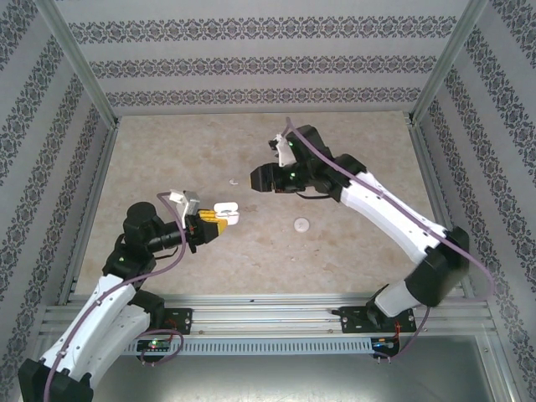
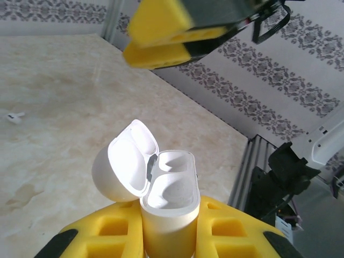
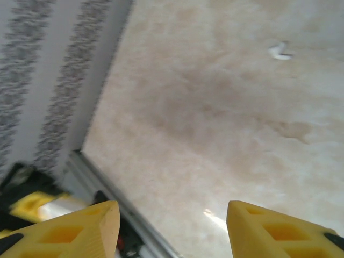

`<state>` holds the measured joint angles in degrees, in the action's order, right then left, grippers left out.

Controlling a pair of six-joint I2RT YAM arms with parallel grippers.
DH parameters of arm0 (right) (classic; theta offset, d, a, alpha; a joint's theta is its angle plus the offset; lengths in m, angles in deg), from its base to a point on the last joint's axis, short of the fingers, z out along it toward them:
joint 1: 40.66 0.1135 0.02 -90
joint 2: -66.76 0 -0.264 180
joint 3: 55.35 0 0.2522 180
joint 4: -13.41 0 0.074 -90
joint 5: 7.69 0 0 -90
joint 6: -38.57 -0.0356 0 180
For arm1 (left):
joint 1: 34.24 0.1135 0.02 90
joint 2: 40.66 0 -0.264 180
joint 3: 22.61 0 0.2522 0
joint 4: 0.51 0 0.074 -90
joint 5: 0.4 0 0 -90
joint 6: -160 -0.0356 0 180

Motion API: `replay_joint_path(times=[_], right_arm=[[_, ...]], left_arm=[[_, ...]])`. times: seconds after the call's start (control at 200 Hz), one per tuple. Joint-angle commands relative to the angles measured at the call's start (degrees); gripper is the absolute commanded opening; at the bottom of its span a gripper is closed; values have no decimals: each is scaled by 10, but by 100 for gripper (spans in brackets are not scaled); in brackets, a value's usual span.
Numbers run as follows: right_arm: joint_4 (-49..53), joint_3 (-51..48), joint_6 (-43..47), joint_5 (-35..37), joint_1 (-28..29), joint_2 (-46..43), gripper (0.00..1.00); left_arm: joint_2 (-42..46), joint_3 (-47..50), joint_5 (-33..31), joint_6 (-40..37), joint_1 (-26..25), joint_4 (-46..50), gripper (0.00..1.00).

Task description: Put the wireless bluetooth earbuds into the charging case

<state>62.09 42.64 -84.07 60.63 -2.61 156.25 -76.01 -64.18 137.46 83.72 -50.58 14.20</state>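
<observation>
The charging case (image 2: pixel 169 207) stands upright between the yellow fingers of my left gripper (image 2: pixel 169 239), which is shut on it. Its lid (image 2: pixel 126 164) hangs open to the left, and both wells look empty. In the top view the case (image 1: pixel 227 210) is held left of centre, above the table. Two tiny white earbuds lie close together on the table beyond it. My right gripper (image 1: pixel 261 178) hovers just right of those earbuds, open, with nothing between its fingers (image 3: pixel 86 228).
A flat round white disc (image 1: pixel 301 224) lies on the beige table (image 1: pixel 352 251) right of the case. Patterned walls and metal frame posts (image 1: pixel 84 75) enclose the table. The right gripper's yellow fingers (image 2: pixel 161 32) hang above the case in the left wrist view.
</observation>
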Motion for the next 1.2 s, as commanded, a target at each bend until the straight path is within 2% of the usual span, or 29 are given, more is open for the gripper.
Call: replay_joint_path(times=[0.0, 0.185, 0.425, 0.625, 1.194], right_arm=[[69, 72, 59, 95, 19, 76, 55], [132, 227, 117, 141, 37, 240, 54], [205, 475, 154, 141, 41, 453, 55], [246, 646, 169, 167, 41, 583, 55], [170, 653, 187, 225, 42, 662, 52]], left_arm=[[27, 7, -38, -16, 9, 46, 7], [48, 7, -59, -22, 10, 73, 7], [53, 14, -67, -16, 14, 70, 7], [53, 21, -69, -9, 16, 63, 7], [53, 39, -60, 9, 16, 47, 8]])
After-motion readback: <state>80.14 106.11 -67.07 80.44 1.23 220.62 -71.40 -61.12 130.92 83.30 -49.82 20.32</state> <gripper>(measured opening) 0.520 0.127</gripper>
